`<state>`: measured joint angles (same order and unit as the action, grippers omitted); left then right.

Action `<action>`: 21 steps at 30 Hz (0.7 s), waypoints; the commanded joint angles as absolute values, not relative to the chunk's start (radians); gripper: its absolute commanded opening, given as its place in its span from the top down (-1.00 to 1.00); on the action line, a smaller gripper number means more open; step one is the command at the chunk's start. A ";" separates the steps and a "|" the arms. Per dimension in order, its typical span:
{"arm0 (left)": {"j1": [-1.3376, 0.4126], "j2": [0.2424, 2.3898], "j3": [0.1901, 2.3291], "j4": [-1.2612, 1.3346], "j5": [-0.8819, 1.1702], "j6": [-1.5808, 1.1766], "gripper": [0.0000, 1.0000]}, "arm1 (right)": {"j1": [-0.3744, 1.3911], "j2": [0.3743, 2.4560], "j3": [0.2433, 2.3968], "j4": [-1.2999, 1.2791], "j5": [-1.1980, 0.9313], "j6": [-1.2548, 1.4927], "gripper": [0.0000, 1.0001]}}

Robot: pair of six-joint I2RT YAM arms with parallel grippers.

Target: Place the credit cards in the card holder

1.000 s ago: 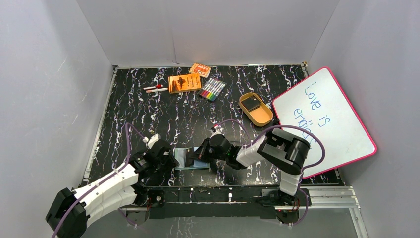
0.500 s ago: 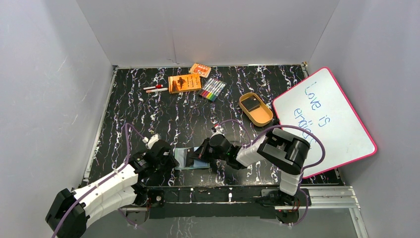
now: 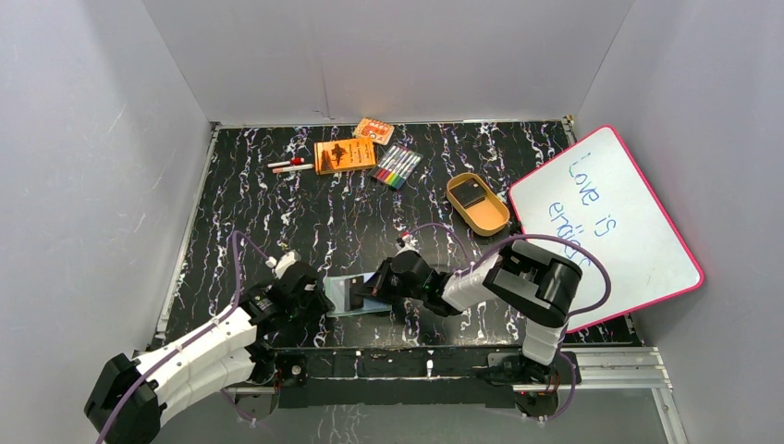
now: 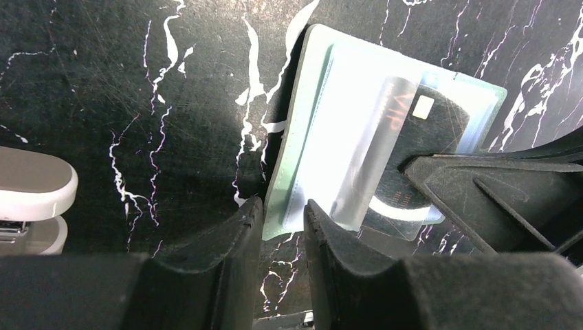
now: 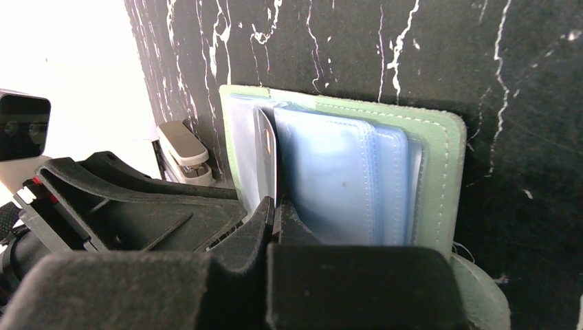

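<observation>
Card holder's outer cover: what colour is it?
Pale sage green; the card holder shows best in the right wrist view.

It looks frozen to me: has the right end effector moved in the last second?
Yes, slightly: the right end effector has slid right, toward the whiteboard, over the card holder.

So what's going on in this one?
Two robot arms are loading an open green card holder lying just in front of them. The left pincer loosely straddles the holder's edge to steady it. The right pincer is shut on a dark credit card, which sits partway inside a clear sleeve. What looks like another dark card lies in the tan tray further back.
</observation>
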<state>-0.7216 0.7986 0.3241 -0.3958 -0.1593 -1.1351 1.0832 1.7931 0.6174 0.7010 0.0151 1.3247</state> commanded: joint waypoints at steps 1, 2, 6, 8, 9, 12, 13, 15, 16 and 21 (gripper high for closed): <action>-0.718 0.785 0.320 -0.419 -0.164 -1.146 0.46 | 1.091 1.793 0.605 0.619 0.038 1.291 1.00; -0.718 0.785 0.322 -0.420 -0.164 -1.145 0.45 | 1.092 1.798 0.613 0.620 0.032 1.285 1.00; -0.718 0.779 0.330 -0.435 -0.175 -1.146 0.39 | 1.090 1.816 0.629 0.618 0.007 1.274 1.00; -0.718 0.772 0.335 -0.442 -0.180 -1.143 0.33 | 1.091 1.829 0.633 0.627 -0.008 1.273 1.00; -0.717 0.770 0.338 -0.444 -0.183 -1.141 0.28 | 1.092 1.836 0.636 0.637 -0.026 1.272 1.00; -0.717 0.773 0.341 -0.443 -0.186 -1.138 0.25 | 1.091 1.863 0.659 0.657 -0.064 1.266 1.00; -0.717 0.777 0.340 -0.437 -0.182 -1.138 0.25 | 1.092 1.872 0.668 0.661 -0.074 1.263 1.00; -0.718 0.791 0.339 -0.430 -0.175 -1.138 0.25 | 1.093 1.884 0.681 0.666 -0.085 1.262 1.00; -0.718 0.796 0.339 -0.427 -0.173 -1.138 0.25 | 1.093 1.887 0.685 0.668 -0.087 1.261 1.00; -0.718 0.794 0.333 -0.421 -0.170 -1.137 0.25 | 1.092 1.894 0.694 0.678 -0.081 1.263 1.00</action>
